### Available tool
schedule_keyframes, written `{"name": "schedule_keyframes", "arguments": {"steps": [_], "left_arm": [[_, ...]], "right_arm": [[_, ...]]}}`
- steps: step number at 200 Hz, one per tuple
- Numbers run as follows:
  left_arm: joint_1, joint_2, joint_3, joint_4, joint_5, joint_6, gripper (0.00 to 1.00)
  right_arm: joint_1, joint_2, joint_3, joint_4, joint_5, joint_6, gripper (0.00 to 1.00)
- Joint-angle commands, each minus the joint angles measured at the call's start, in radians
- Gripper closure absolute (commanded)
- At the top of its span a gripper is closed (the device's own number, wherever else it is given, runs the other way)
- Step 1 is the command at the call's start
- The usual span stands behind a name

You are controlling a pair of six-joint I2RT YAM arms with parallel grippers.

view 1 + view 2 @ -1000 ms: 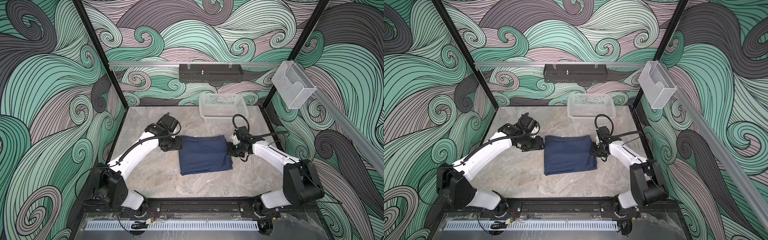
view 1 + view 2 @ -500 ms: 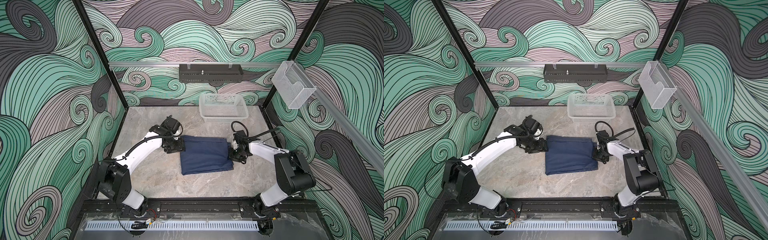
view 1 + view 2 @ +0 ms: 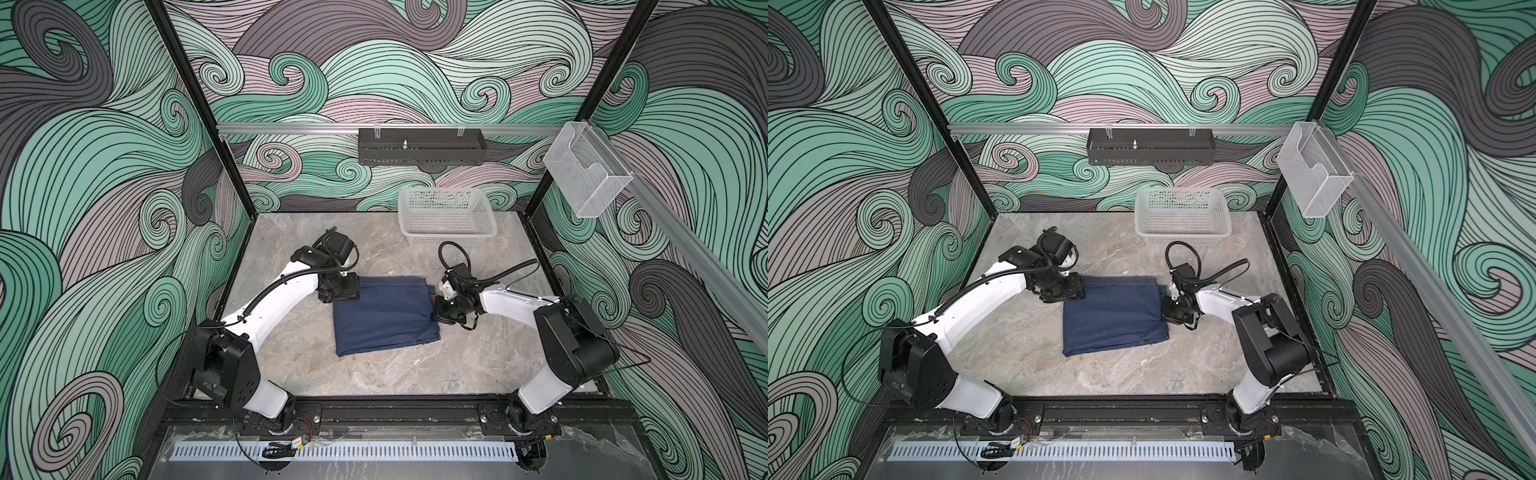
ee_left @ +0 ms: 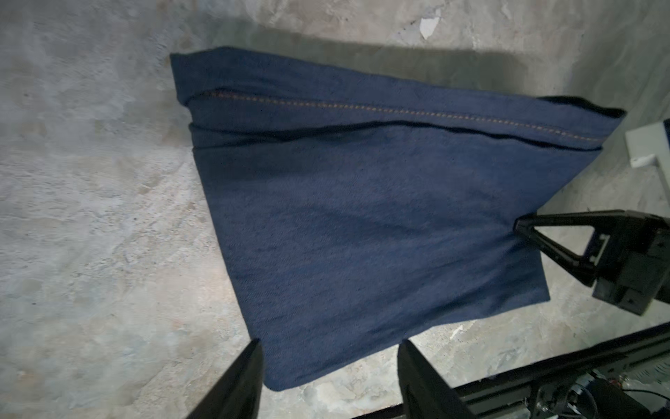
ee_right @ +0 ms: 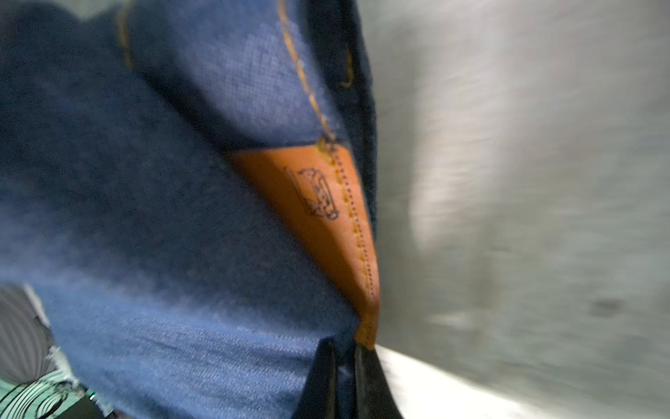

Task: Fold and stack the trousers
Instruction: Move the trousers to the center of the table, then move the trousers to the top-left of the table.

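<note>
1. Both top views: the trousers (image 3: 384, 313) (image 3: 1115, 318) lie folded into a flat navy packet mid-table (image 3: 374, 374), slightly wider than deep, with the long axis running across from one arm to the other. My left pincer (image 3: 351, 289) sits at the packet's left edge near the far corner. My right pincer (image 3: 437, 311) is against the opposite edge, so the cloth lies inward from both arms.
2. Also in the top views, a white basket (image 3: 449, 239) (image 3: 1183, 237) stands at the far end of the table, well apart from the packet and on my right arm's side. My right arm is the nearer one to it.
3. Left wrist: my left pincer (image 4: 328, 359) is wide, its two fingers hovering well above the trousers (image 4: 362, 235) without closing on them. The packet stretches away from this pincer, and a tan-stitched seam (image 4: 398, 112) runs along its far fold. The tip of my right pincer (image 4: 522, 226) touches the opposite edge.
4. Right wrist, blurred: my right pincer (image 5: 342, 348) is narrow, fingers nearly together with a thin strip of denim between them, so I read it as nipping the edge of the trousers (image 5: 163, 235) just below the orange patch (image 5: 326, 217).
5. Judgement: folding looks done and moving the packet is what remains. Only one side is gripped — the left fingers must come down and close before any lift, or the packet will likely unfold.
</note>
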Motion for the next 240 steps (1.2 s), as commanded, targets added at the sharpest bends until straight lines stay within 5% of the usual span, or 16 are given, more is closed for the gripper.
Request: {"name": "schedule_keyframes", "arguments": {"steps": [1,103,153,240], "left_arm": [[0.022,-0.03,0.034,-0.077,-0.083,0.018,0.38],[0.022,-0.134,-0.094,-0.097,-0.103,-0.137,0.38],[-0.097,-0.175,-0.262,0.009,-0.127,-0.312,0.27],[-0.307,-0.031,-0.327,0.203,-0.211,-0.536,0.15]], "right_arm": [[0.079,0.02,0.017,0.036,-0.018,0.094,0.9],[0.154,-0.266,0.1,-0.173,0.263,0.008,0.35],[0.165,-0.49,-0.026,-0.103,0.354,-0.068,0.32],[0.372,-0.872,-0.288,0.023,0.617,-0.095,0.36]]}}
